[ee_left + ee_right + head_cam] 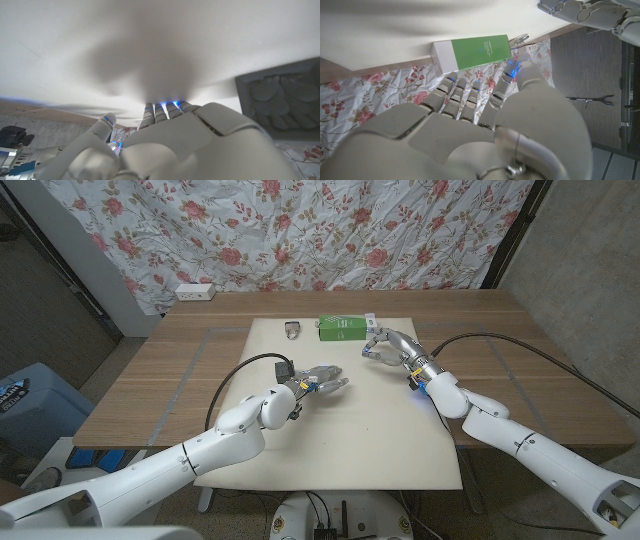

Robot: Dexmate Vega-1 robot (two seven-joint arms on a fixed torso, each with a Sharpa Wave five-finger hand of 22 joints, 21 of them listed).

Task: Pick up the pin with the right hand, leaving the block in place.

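The pin, a small dark metal piece, lies on the white mat near its far edge. Just to its right lies the block, a green box with a white end. My right hand hovers at the block's right end with its fingers loosely curved and nothing in them. In the right wrist view the block lies beyond my fingers, and the pin shows at its green end. My left hand is over the middle of the mat, fingers spread and holding nothing.
A white power strip lies at the table's back left corner. Black cables loop over the wood on the right and another runs along my left arm. A floral curtain hangs behind the table. A blue bin stands on the floor to the left.
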